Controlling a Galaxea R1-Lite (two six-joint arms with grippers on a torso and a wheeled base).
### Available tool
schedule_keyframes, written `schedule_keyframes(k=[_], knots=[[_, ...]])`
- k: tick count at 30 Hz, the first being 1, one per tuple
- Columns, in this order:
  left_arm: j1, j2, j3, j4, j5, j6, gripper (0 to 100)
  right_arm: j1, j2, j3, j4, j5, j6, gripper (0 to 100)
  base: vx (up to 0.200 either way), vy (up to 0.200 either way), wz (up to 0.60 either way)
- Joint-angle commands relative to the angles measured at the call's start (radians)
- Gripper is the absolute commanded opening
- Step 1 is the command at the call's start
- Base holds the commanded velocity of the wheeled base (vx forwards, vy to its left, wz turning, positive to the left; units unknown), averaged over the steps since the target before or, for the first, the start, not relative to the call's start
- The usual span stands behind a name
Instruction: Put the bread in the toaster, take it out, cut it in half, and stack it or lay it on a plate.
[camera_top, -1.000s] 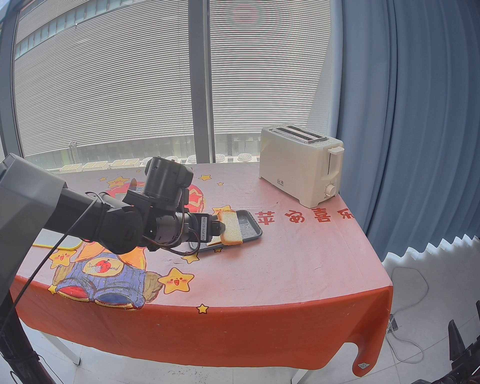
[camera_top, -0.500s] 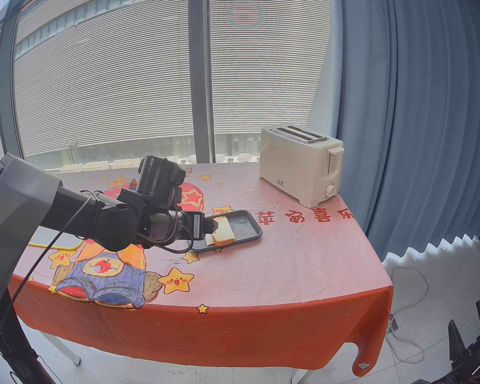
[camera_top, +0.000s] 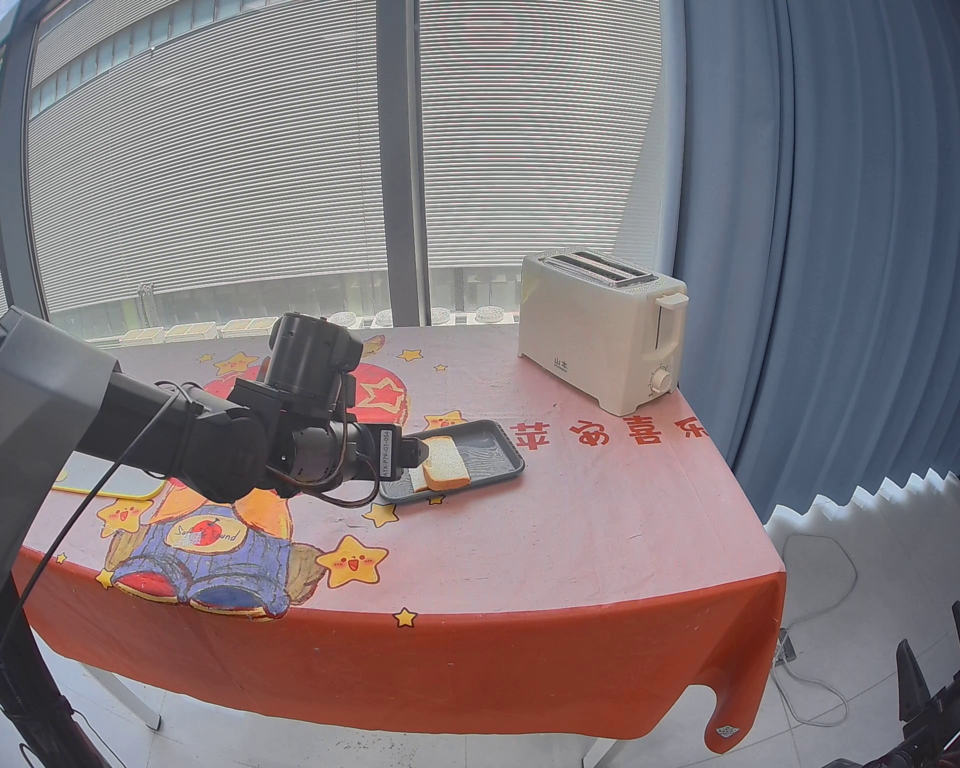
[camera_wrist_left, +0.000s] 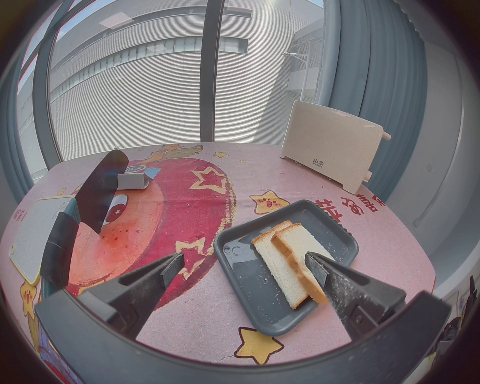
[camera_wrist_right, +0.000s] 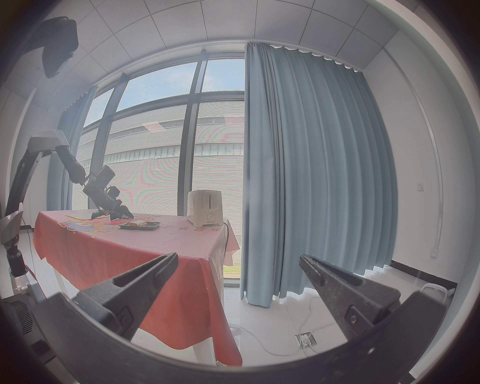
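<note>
Grey tray (camera_wrist_left: 250, 292) stands in for the plate, near the middle of the surface (camera_top: 560, 530), with the bread (camera_wrist_left: 287, 257) lying in it as two pale pieces, one leaning across the other. The left pincer (camera_wrist_left: 244, 261) sits low at the tray's near side, spread wide with nothing in its hold. The right pincer (camera_wrist_right: 239, 265) hangs well away from the surface, likewise wide apart and empty.

To my eye this is the last step, the laying-down, and it looks as good as done: the toaster (camera_top: 600, 325) stands with its slots bare. The next move calls for drawing the left arm back cleanly, without clipping the upper piece or shoving the tray.

From the wrist view I cannot tell whether one finger brushes the top piece's crust or merely sits in front of it. How much the pieces overlap is hidden underneath. A dark blade-shaped tool (camera_wrist_left: 102, 182), likely the knife, and a pale cutting board (camera_wrist_left: 32, 235) lie off to the side, the board partly cut off.
</note>
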Motion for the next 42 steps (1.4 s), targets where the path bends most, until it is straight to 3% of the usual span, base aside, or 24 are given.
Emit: schedule_keyframes(k=[1,13,18,22,27,35,37,40,41,42], knots=[[0.000,-0.026,0.012,0.001,0.001,0.000,100,0.000,-0.015,0.016,0.000,0.001,0.000,100,0.000,0.000,0.00],[-0.002,-0.153,0.083,-0.008,0.005,0.002,100,0.000,-0.015,0.016,0.000,0.001,0.000,100,0.000,0.000,0.00],[-0.006,-0.313,0.190,-0.028,0.006,0.003,100,0.000,-0.015,0.016,0.000,-0.001,0.000,100,0.000,0.000,0.00],[-0.008,-0.388,0.253,-0.057,0.052,0.005,100,0.000,-0.015,0.016,0.000,0.001,0.000,100,0.000,0.000,0.00],[-0.016,-0.495,0.405,-0.192,0.097,0.008,100,0.000,-0.015,0.016,0.000,0.001,0.000,100,0.000,0.000,0.00],[-0.008,-0.541,0.561,-0.390,0.104,0.011,100,0.000,-0.015,0.016,0.000,0.001,0.000,100,0.000,0.000,0.00],[-0.005,-0.561,0.593,-0.433,0.106,0.022,100,0.000,-0.015,0.016,0.000,0.001,0.000,100,0.000,0.000,0.00],[0.033,-0.612,0.635,-0.452,0.126,0.089,100,0.000,-0.015,0.016,0.000,0.001,0.000,100,0.000,0.000,0.00],[0.037,-0.615,0.636,-0.452,0.126,0.091,100,0.000,-0.015,0.016,0.000,0.001,0.000,100,0.000,0.000,0.00],[0.055,-0.653,0.661,-0.452,0.132,0.125,100,0.000,-0.015,0.016,0.000,0.001,0.000,100,0.000,0.000,0.00]])
